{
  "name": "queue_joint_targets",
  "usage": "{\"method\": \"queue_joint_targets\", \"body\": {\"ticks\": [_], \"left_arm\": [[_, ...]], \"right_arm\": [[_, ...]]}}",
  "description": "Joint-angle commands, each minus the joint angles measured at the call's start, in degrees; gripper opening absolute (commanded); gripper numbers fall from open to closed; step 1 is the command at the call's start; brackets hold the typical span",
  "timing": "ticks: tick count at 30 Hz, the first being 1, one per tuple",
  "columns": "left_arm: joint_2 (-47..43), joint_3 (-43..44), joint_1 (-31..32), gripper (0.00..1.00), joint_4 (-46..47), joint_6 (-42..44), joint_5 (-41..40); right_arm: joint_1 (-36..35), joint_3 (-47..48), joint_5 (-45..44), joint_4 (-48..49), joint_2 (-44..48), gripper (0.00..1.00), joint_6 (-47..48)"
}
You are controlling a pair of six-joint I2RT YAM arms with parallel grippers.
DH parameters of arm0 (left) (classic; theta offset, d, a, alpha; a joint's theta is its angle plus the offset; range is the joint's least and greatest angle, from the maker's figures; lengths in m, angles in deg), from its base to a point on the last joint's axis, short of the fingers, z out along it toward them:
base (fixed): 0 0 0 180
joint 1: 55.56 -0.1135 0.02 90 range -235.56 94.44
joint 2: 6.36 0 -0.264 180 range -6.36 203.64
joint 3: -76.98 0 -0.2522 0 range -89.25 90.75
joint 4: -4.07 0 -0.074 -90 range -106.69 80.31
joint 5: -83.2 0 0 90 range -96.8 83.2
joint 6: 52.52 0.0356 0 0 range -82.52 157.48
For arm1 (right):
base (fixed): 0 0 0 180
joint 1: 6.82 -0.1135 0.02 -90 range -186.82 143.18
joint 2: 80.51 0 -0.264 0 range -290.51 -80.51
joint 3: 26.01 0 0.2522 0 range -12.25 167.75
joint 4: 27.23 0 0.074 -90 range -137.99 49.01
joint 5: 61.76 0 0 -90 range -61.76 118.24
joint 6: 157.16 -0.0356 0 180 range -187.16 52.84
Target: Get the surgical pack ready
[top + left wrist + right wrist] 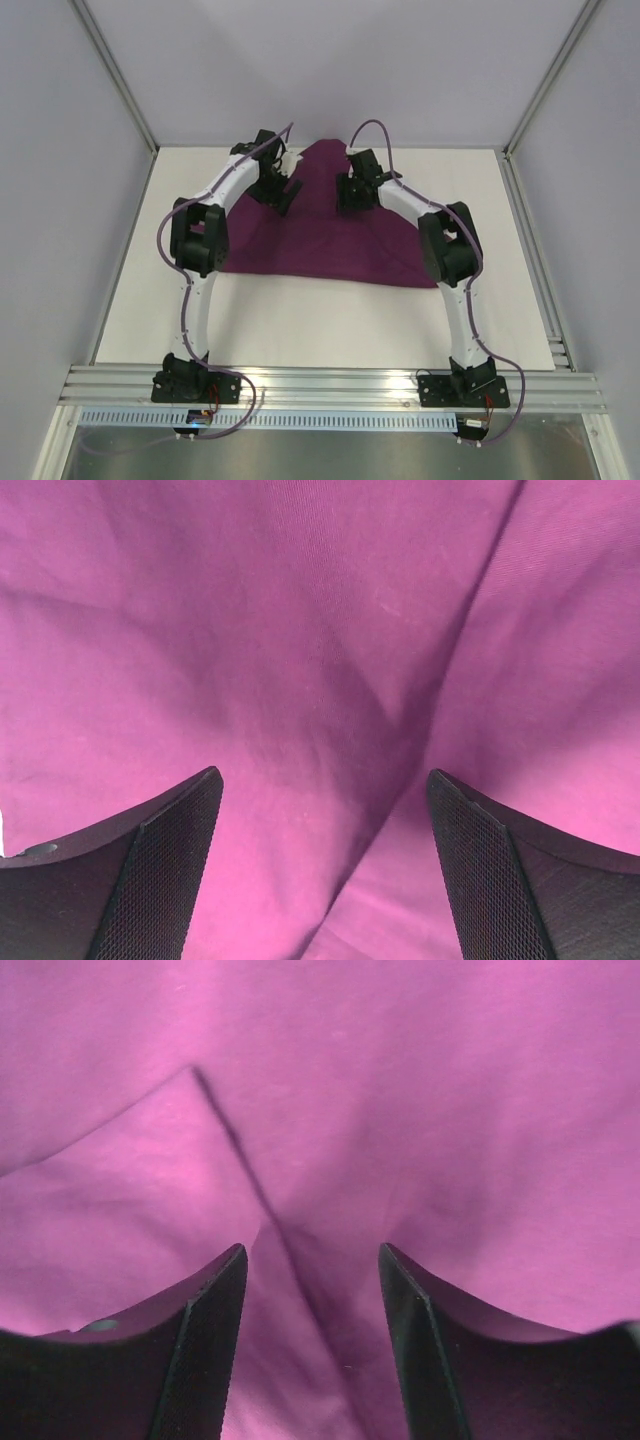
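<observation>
Far half of the tabletop (300, 320): dark-purple cloth (320, 240) lay folded into a rough triangle, point toward the back wall, wide edge toward the arm bases
Weave: fine and matte, with soft rounded creases; in the right wrist view a folded flap's straight edge ran diagonally and cast a thin dark shadow line
Left side: left gripper (283, 192) hung over the cloth's left slope, jaws spread wide around nothing; its inner pads (160, 880) were black with a fine mesh grain
Right side: right gripper (352, 192) hung over the right slope, jaws parted less widely, nothing between them; smooth dark fingers (200, 1360)
Hard to tell: whether either gripper's tips touched the fabric
Hidden: left arm (200, 240) and right arm (450, 245) covered the cloth's two near corners; both wrist views held only fabric, its borders cut off
</observation>
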Motion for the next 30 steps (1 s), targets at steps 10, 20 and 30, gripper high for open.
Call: {"method": "queue_joint_targets", "body": {"ticks": [10, 20, 30], "left_arm": [[3.02, 2.73, 0.41, 0.91, -1.51, -1.06, 0.04], [1.79, 4.13, 0.41, 0.92, -1.68, -0.97, -2.41], [-14.52, 0.57, 0.32, 0.94, -1.51, 1.57, -10.5]], "right_arm": [[0.01, 0.51, 19.51, 8.96, 4.89, 0.22, -3.65], [0.63, 2.45, 19.03, 7.04, -1.03, 0.01, -8.69], [1.42, 8.17, -4.08, -7.0, 11.44, 0.13, 2.02]]}}
